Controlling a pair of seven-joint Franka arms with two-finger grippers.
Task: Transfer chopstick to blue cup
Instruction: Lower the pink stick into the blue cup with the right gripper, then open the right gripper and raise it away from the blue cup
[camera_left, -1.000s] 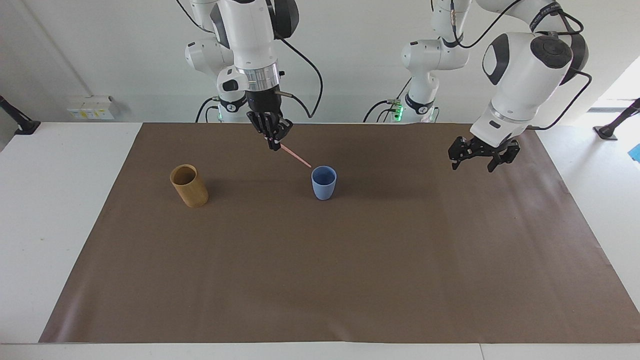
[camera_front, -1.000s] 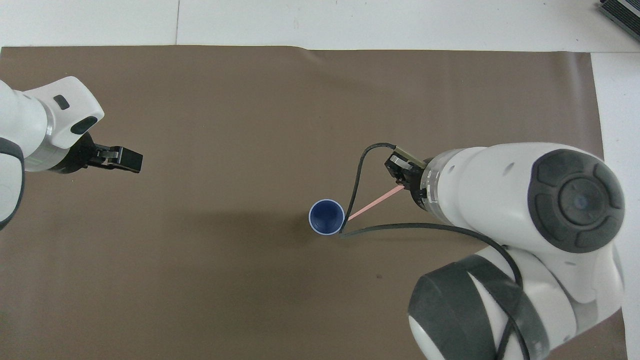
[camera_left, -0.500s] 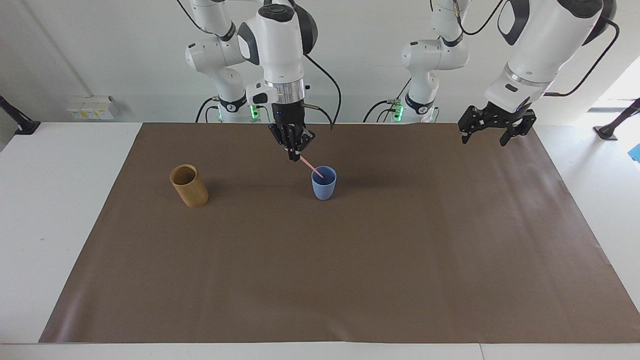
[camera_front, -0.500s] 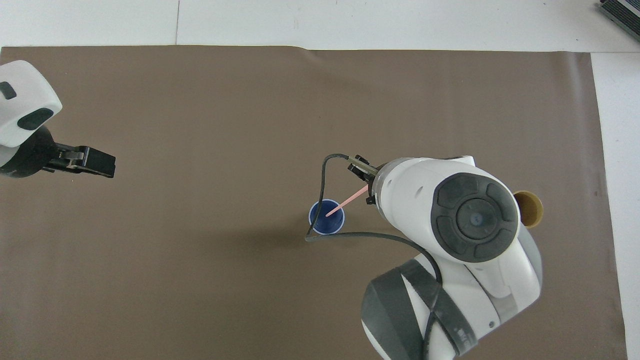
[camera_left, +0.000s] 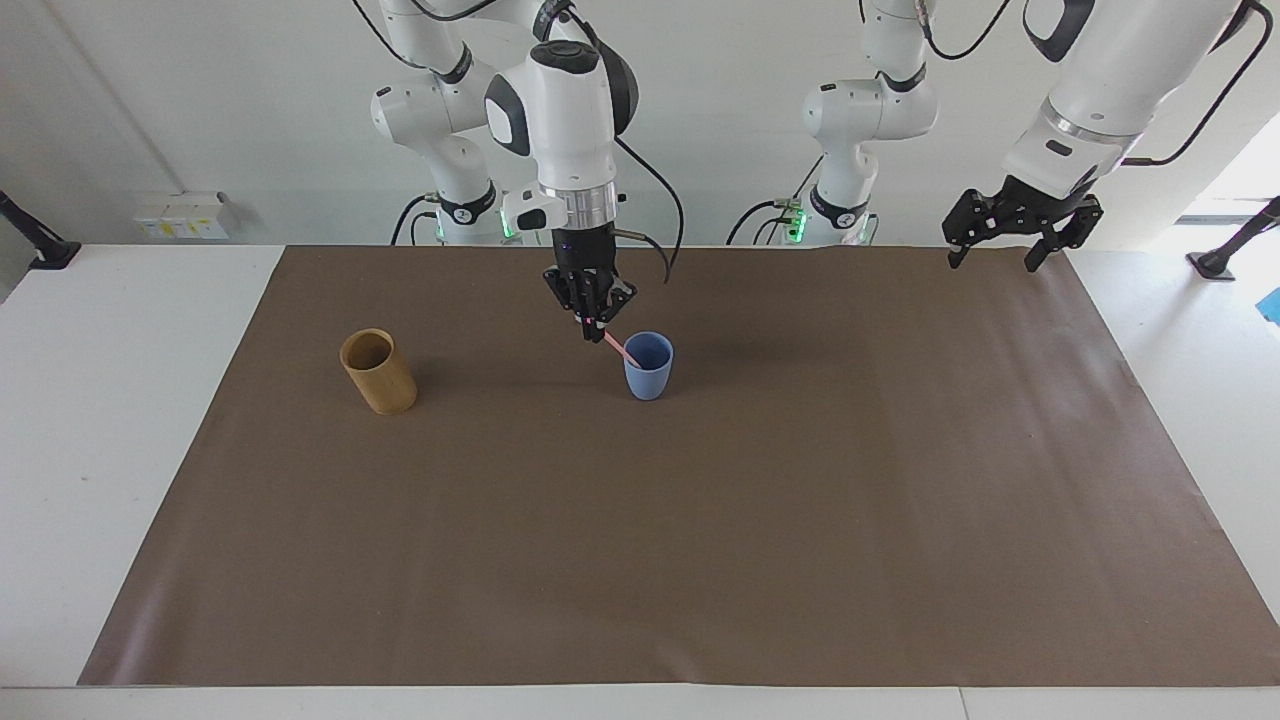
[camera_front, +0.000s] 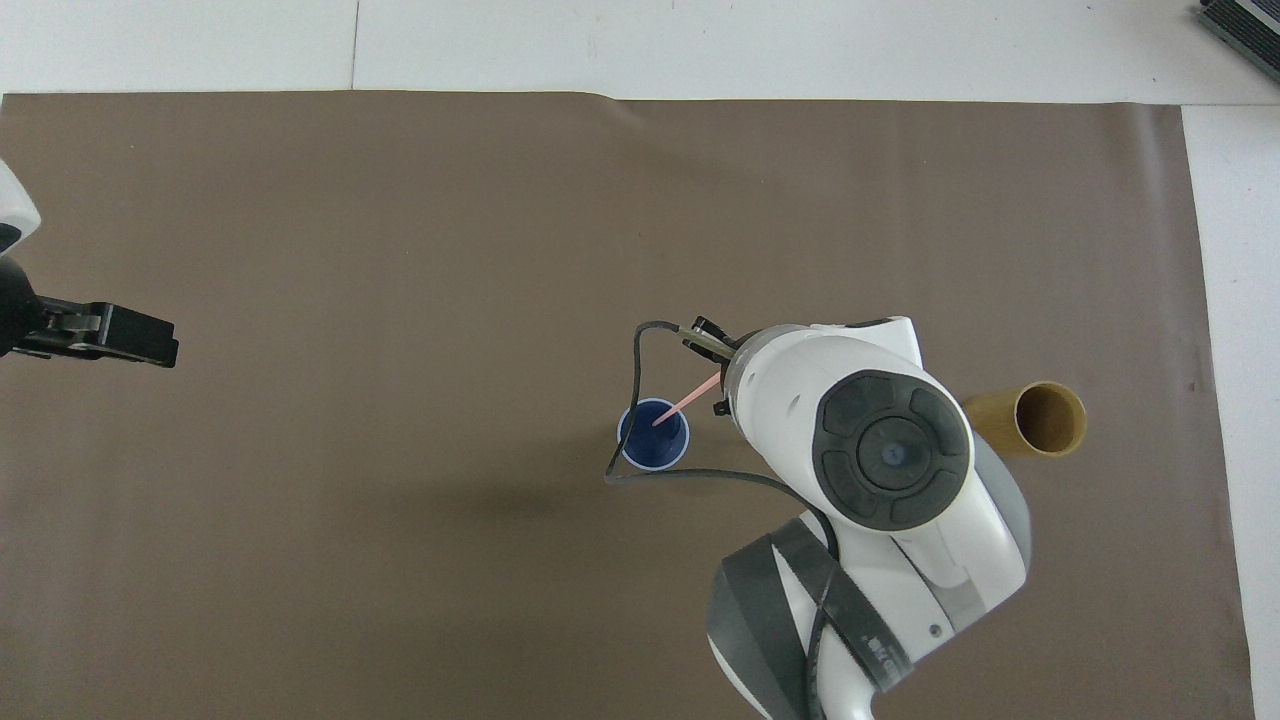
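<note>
1. tan bamboo cup (camera_left: 377, 371) stands upright on the brown mat (camera_left: 640, 560), toward the right arm's end of the table, well apart from the blue cup; its mouth is dark and nothing shows inside it

2. right gripper (camera_left: 592, 330) hangs just above the blue cup, on the side toward the tan cup; the fingertips are pressed together, pinching the upper end of the chopstick

3. chopstick (camera_left: 622, 349), thin and pale pink, slants down from the gripper over the rim into the blue cup; in the overhead view its lower tip (camera_front: 668, 415) lies inside the cup's mouth, the upper part running under the right arm's wrist

4. blue cup (camera_left: 648, 367) is upright near the middle of the mat's width, in the half nearer the robots; a black cable from the right arm loops around it in the overhead view (camera_front: 653, 447); cannot tell whether the cable touches it

5. left gripper (camera_left: 1020, 222) waits raised over the mat's corner at the left arm's end of the table, fingers spread wide, holding nothing, well apart from both cups
</note>
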